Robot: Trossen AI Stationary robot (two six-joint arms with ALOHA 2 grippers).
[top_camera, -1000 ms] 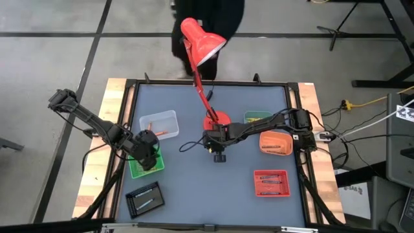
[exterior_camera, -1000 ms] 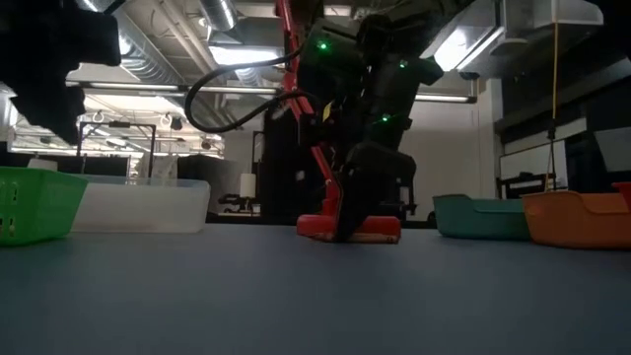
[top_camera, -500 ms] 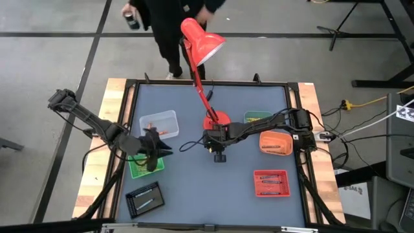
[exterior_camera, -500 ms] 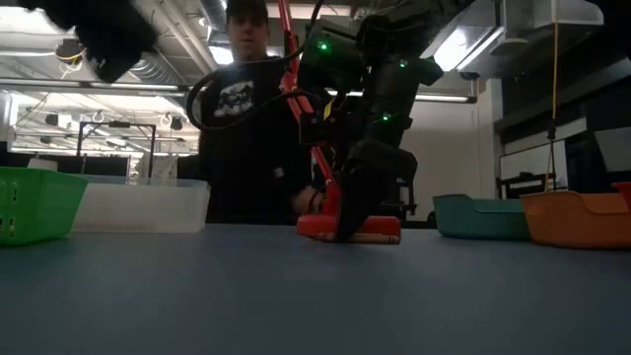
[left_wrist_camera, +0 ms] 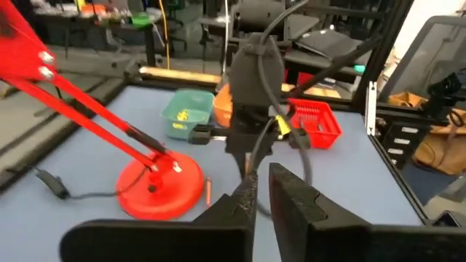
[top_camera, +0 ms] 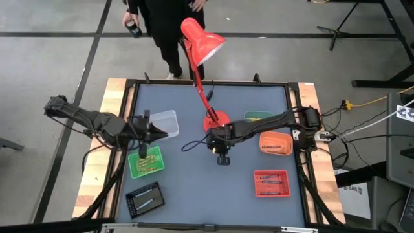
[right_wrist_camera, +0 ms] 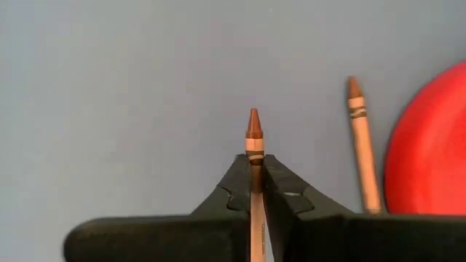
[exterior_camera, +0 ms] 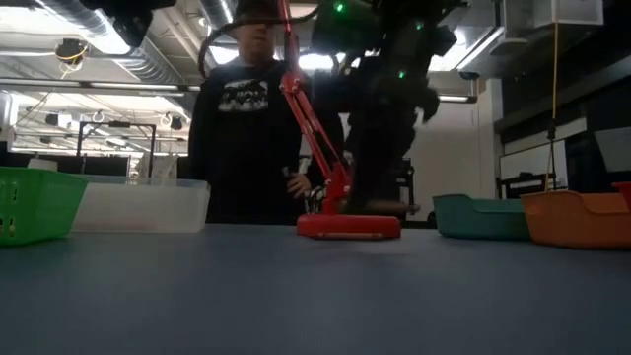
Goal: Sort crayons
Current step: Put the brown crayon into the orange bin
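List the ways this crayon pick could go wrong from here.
The right gripper pinches a thin brown-orange crayon between narrow fingers; it could twist or slip out during travel. A second brown-orange crayon lies beside the red round lamp base, so fetching it risks bumping the lamp. The left gripper is rising nearby, facing the right arm.

A person in black stands on grey tiled floor behind the table, under ceiling strip lights.
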